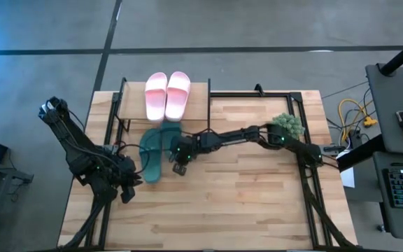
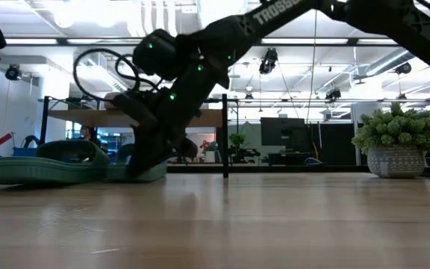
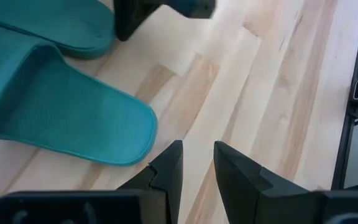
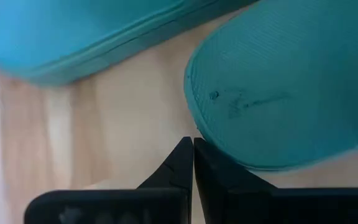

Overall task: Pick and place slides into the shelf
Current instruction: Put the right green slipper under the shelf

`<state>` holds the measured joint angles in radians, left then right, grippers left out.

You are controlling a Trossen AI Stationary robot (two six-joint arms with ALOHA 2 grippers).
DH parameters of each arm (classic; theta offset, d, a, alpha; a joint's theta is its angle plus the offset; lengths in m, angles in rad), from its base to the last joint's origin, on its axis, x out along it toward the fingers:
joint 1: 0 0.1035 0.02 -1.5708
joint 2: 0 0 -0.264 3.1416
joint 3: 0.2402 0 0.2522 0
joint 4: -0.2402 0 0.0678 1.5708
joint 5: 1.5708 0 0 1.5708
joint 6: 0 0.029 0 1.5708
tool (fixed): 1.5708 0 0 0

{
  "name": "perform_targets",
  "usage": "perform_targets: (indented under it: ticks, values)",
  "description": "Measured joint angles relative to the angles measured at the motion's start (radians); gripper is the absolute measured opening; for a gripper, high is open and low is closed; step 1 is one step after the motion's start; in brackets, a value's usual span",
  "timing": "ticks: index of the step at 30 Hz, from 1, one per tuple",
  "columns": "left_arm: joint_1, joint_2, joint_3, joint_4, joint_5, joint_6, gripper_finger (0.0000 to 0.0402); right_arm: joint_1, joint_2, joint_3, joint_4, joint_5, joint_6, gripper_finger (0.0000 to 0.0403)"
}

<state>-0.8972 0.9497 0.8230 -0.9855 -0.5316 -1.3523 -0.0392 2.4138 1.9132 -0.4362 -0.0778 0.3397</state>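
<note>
Right gripper (image 1: 180, 165): fingers pressed together, empty, tips touching the heel edge of a green slide (image 1: 166, 143). Left gripper (image 1: 126, 190): slightly parted, empty, beside the other green slide (image 1: 150, 157). Risk: a closed right gripper may shove its slide along the bench (image 1: 243, 203) rather than grasp it.

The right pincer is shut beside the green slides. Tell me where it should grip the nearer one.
Grip the green slide by its side rim near the heel, coming from above on the right pincer's side. It lies flat, sole down, so the raised edge offers a thin lip; the second green slide crowds the far side.
</note>
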Motion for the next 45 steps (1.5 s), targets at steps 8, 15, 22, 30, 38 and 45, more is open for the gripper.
perform_targets:
  ticks: [8, 15, 22, 30, 38, 45]
  values:
    - [0.000, 0.000, -0.014, -0.001, -0.002, -0.023, 0.0076, -0.027, 0.001, 0.034, -0.009, -0.035, 0.000, 0.0009]
    - [0.000, 0.033, -0.067, -0.026, -0.028, -0.137, 0.0076, 0.028, -0.054, 0.105, -0.061, -0.052, -0.001, 0.0009]
    - [0.000, 0.140, -0.086, 0.082, 0.040, -0.091, 0.0076, 0.077, -0.156, 0.114, -0.225, 0.062, -0.059, 0.0008]
    - [0.000, 0.269, -0.087, 0.303, 0.110, 0.057, 0.0076, 0.110, -0.284, 0.102, -0.357, 0.198, -0.063, 0.0009]
    - [0.015, 0.422, -0.107, 0.297, 0.099, 0.044, 0.0062, 0.144, -0.333, 0.096, -0.369, 0.290, -0.016, 0.0008]
    - [0.057, 0.490, -0.134, 0.289, 0.020, -0.003, 0.0011, 0.164, -0.334, 0.074, -0.378, 0.318, 0.001, 0.0009]
